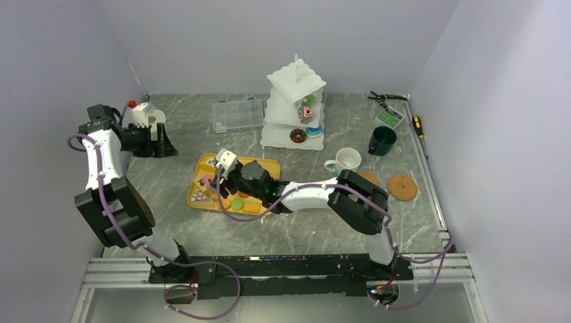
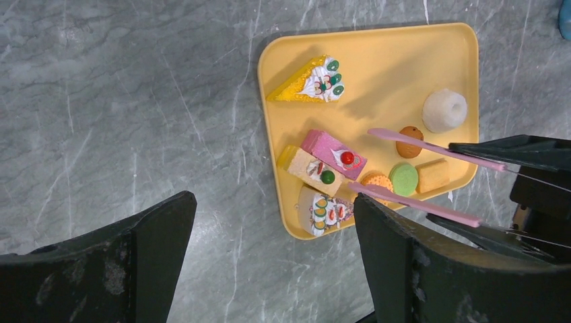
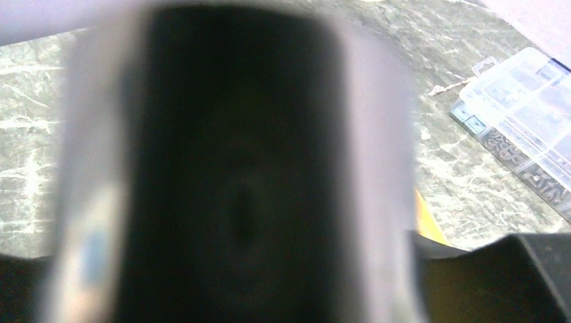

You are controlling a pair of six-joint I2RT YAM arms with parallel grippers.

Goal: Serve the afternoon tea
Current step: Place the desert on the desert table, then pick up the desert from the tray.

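Toy pastries lie on a yellow tray: cake slices, a pink slice, round biscuits and a white bun. My right gripper hangs over the tray, closing on pink tongs. The tong tips are apart around the pink slice. My left gripper is open and empty, high above the table, left of the tray. The white three-tier stand holds donuts. A white mug, a dark-green mug and cork coasters stand to the right. The right wrist view is mostly blocked by a dark blur.
A clear compartment box lies left of the stand and also shows in the right wrist view. Pliers, a green card and a screwdriver lie at the back right. Walls close in three sides.
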